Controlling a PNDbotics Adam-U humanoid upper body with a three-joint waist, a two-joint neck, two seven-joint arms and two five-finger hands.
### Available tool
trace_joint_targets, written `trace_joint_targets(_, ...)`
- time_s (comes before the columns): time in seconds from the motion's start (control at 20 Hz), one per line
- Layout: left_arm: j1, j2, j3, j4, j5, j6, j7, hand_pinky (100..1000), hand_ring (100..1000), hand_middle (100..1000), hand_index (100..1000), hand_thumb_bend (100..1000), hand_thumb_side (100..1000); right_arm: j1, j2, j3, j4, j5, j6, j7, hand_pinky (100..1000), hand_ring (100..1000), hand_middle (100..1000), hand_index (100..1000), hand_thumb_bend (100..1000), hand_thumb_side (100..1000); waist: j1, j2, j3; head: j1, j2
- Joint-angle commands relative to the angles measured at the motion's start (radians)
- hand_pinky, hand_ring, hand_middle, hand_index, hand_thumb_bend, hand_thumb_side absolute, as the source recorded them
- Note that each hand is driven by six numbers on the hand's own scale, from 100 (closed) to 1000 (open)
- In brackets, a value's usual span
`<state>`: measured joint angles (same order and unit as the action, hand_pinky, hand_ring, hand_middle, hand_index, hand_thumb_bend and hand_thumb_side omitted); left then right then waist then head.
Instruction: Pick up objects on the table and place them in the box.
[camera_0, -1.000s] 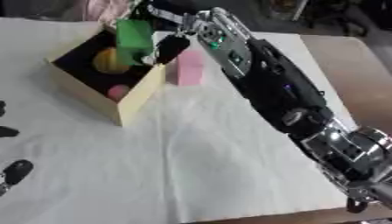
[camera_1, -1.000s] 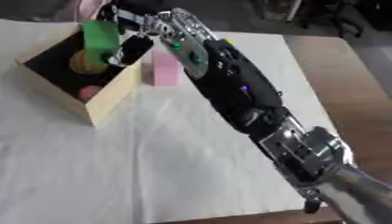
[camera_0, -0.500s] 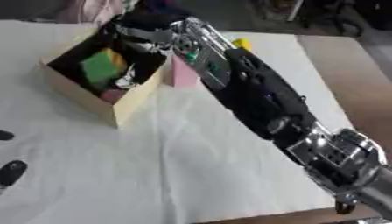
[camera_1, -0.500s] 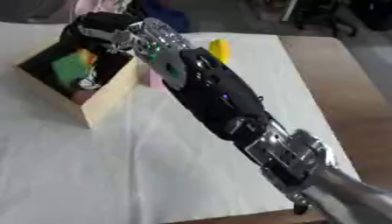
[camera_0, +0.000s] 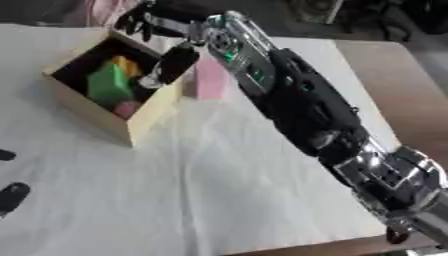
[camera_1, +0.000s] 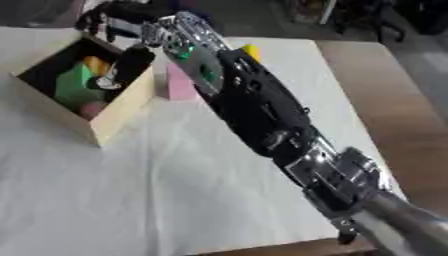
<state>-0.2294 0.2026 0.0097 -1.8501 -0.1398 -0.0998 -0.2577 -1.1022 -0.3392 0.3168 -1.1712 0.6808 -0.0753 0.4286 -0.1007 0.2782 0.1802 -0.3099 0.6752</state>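
Note:
An open wooden box (camera_0: 147, 118) stands at the far left of the white-covered table. Inside it lie a green block (camera_0: 108, 85), a yellow-orange piece (camera_0: 128, 65) and a small pink-red thing (camera_0: 128, 108). My right hand (camera_0: 156, 21) hovers over the box's far rim, open, with nothing in it; one dark finger (camera_0: 175, 62) hangs down by the right wall. A pink block (camera_0: 211, 80) stands upright just right of the box, beside my forearm. A yellow thing (camera_1: 251, 50) peeks out behind the arm. My left hand (camera_0: 12, 195) rests open at the lower left edge.
My right arm (camera_0: 306, 110) stretches diagonally across the table from the lower right. The white cloth (camera_0: 192, 190) covers most of the table; bare brown wood (camera_0: 411, 90) shows along the right side, and the near edge runs along the bottom.
The green block, held over the box a second ago, now lies inside it. My right hand has opened and drawn back to the box's far rim. The camera has shifted a little.

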Motion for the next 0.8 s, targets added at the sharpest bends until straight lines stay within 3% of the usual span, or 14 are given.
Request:
trace_joint_targets(0.05,-0.006,0.013,0.002,-0.016,0.003,0.003,0.002,768,642,838,809,684,418,-0.013,-0.062,-0.051,0.043,-0.015,0.03,-0.023,804,774,868,944,486,418,-0.004,-0.005,-0.001,0.001,-0.015)
trace_joint_targets(0.4,-0.009,0.015,0.001,-0.017,0.002,0.002,0.002,769,642,838,809,681,419,0.001,-0.091,-0.109,0.182,0.058,0.044,-0.065,846,857,925,965,502,406,-0.006,-0.004,0.006,-0.007,-0.022)
trace_joint_targets(0.45,-0.009,0.015,0.001,-0.017,0.002,0.002,0.002,769,642,838,809,681,419,0.003,-0.091,-0.114,0.198,0.076,0.042,-0.07,849,863,926,966,479,349,-0.006,-0.004,0.007,-0.008,-0.024)
trace_joint_targets(0.5,-0.01,0.016,0.001,-0.018,0.002,0.002,0.001,769,641,838,809,681,419,0.006,-0.091,-0.12,0.216,0.092,0.043,-0.073,848,863,925,966,503,406,-0.007,-0.003,0.009,-0.01,-0.026)
trace_joint_targets(0.8,-0.014,0.019,0.0,-0.019,0.003,0.001,-0.001,769,641,838,810,681,420,0.015,-0.087,-0.157,0.321,0.132,0.051,-0.091,845,858,910,965,499,407,-0.011,0.0,0.022,-0.021,-0.033)
